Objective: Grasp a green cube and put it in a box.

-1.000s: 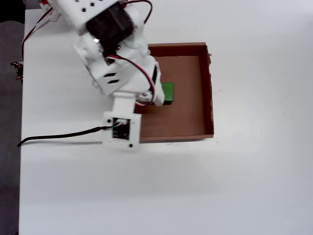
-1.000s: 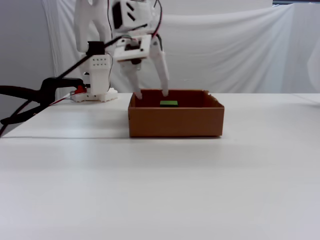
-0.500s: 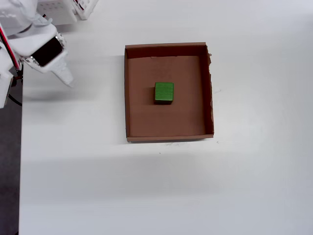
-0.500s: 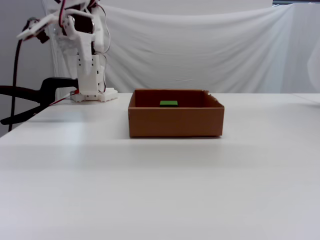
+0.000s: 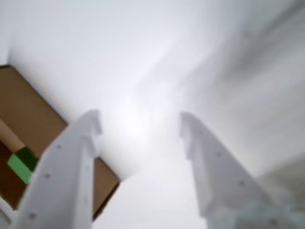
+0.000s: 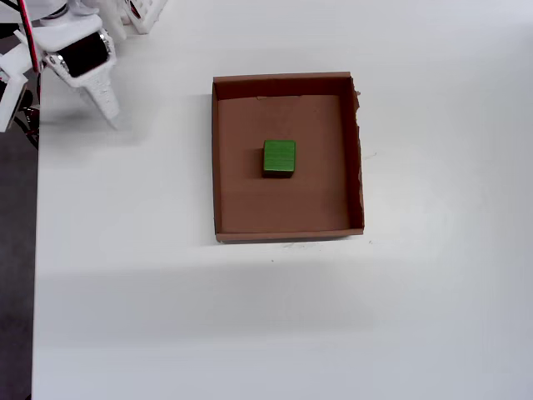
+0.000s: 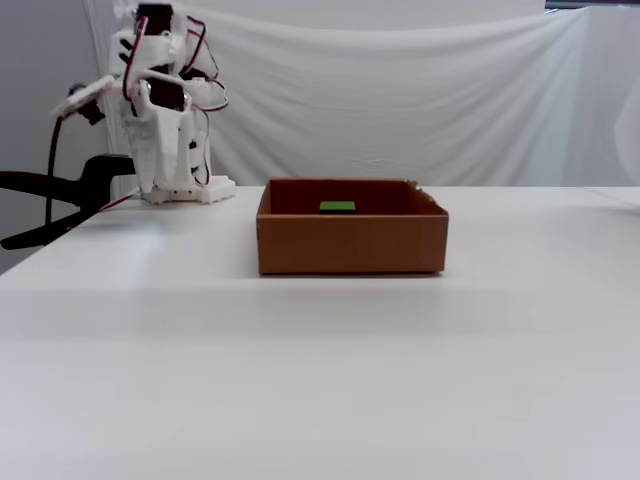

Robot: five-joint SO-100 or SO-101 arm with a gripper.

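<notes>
The green cube [image 6: 279, 157] lies near the middle of the brown cardboard box [image 6: 283, 78], flat on its floor. In the fixed view only the cube's top [image 7: 337, 207] shows above the box wall [image 7: 350, 245]. My gripper [image 5: 140, 119] is open and empty, with bare white table between its white fingers. It hangs well to the left of the box in the overhead view, where one finger [image 6: 102, 96] points down at the table's far left corner. In the wrist view, the box [image 5: 28, 109] and the cube [image 5: 21, 164] sit at the left edge.
The arm [image 7: 155, 100] stands on its white base [image 7: 190, 190] at the table's back left. A black clamp [image 7: 60, 195] grips the table's left edge [image 6: 36, 250]. A white cloth backdrop hangs behind.
</notes>
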